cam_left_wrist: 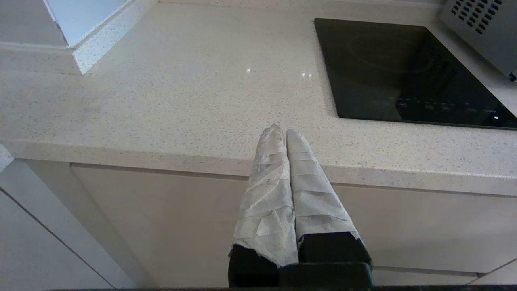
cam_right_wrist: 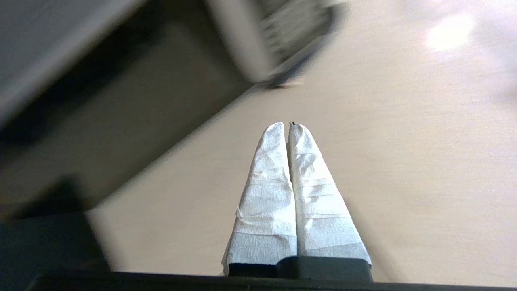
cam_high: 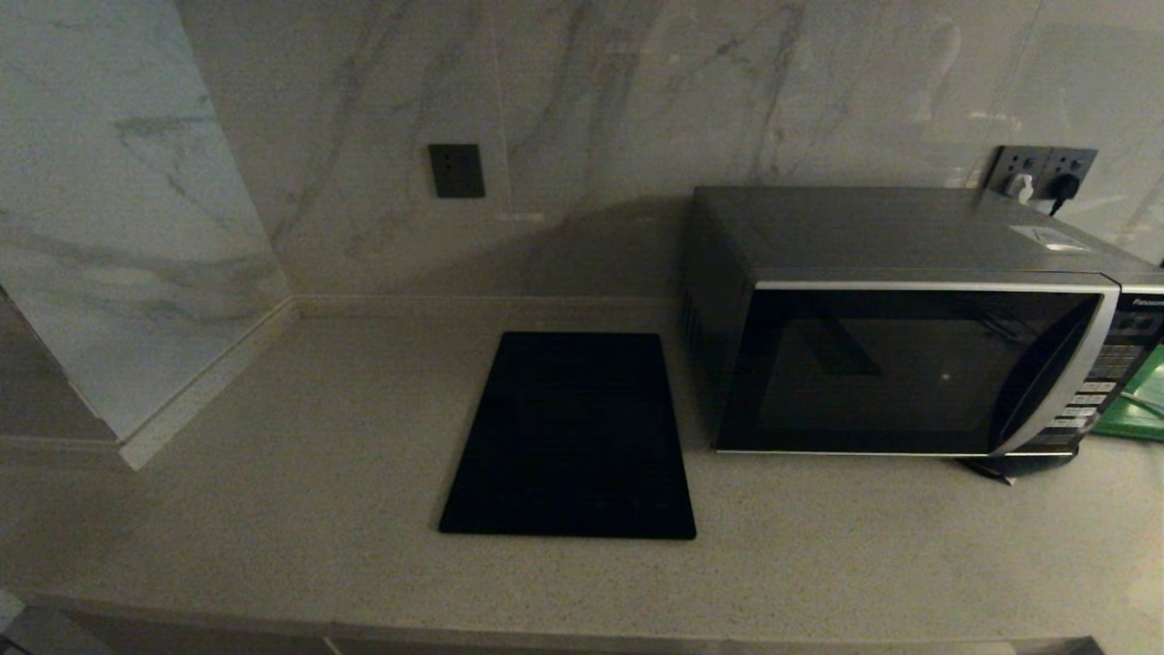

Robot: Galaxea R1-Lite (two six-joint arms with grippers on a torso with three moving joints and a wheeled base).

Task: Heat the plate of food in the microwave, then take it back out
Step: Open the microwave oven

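The microwave (cam_high: pixel 909 364) stands at the back right of the counter with its black glass door closed; its vented side (cam_left_wrist: pixel 484 28) and its lower front corner (cam_right_wrist: pixel 258 44) show in the wrist views. The plate of food is out of view. My left gripper (cam_left_wrist: pixel 282 131) hangs shut and empty just off the counter's front edge, left of the cooktop. My right gripper (cam_right_wrist: pixel 287 126) is shut with nothing in it, over bare counter in front of the microwave's panel end. Neither arm shows in the head view.
A flat black cooktop slab (cam_high: pixel 573 437) lies left of the microwave. A green object (cam_high: pixel 1137 400) sits at the far right beside the microwave. Marble walls close the back and left; a wall corner (cam_high: pixel 136 437) juts out at the left. Plugs (cam_high: pixel 1041 177) sit behind the microwave.
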